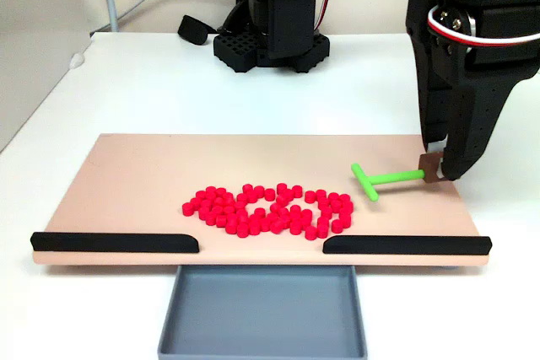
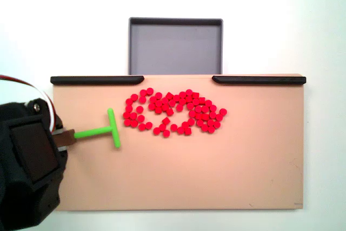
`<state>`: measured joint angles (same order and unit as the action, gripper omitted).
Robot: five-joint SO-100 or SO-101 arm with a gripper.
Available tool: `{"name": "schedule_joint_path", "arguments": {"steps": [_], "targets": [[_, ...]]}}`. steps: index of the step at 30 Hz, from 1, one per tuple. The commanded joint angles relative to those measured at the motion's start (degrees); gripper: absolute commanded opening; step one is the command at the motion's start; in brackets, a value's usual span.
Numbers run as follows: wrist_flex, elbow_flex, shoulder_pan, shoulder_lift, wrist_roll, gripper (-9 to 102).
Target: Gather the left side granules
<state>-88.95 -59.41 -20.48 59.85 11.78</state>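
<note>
Setup: a tan board (image 1: 143, 170) lies on a white table (image 1: 169, 82). Two black strips run along one long edge of the board, one toward each end (image 1: 114, 243) (image 1: 407, 245), with a gap between them. A grey tray (image 1: 261, 314) sits just past that gap, off the board.

Beads (image 1: 270, 209): dozens of small red beads lie in one loose, roughly oval cluster on the board, near the gap between the strips. In the top-down fixed view the cluster (image 2: 174, 112) sits just below the strips, centred slightly left of the board's middle, with a few small bare patches inside it.

Pusher: a green T-shaped pusher (image 1: 384, 179) lies low over the board. In the top-down view its crossbar (image 2: 113, 127) stands just left of the cluster, close to the leftmost beads but apart from them; the stem runs left toward the arm.

Pincer (image 1: 434, 170): clenched on a small brown block at the stem's far end, so it is grasping the pusher. In the top-down view the pincer (image 2: 66, 139) sits at the board's left edge, beneath the black arm body (image 2: 30, 171).

A black base (image 1: 270, 35) stands at the far side of the table.
</note>
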Motion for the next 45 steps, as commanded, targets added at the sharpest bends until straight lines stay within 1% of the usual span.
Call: {"name": "schedule_joint_path", "arguments": {"steps": [1, 14, 45], "targets": [[0.2, 2.4, -0.1, 0.4, 0.4, 0], [0.2, 2.5, 0.0, -0.4, 3.4, 0], [0.2, 2.9, 1.4, -2.3, 1.8, 0]]}}
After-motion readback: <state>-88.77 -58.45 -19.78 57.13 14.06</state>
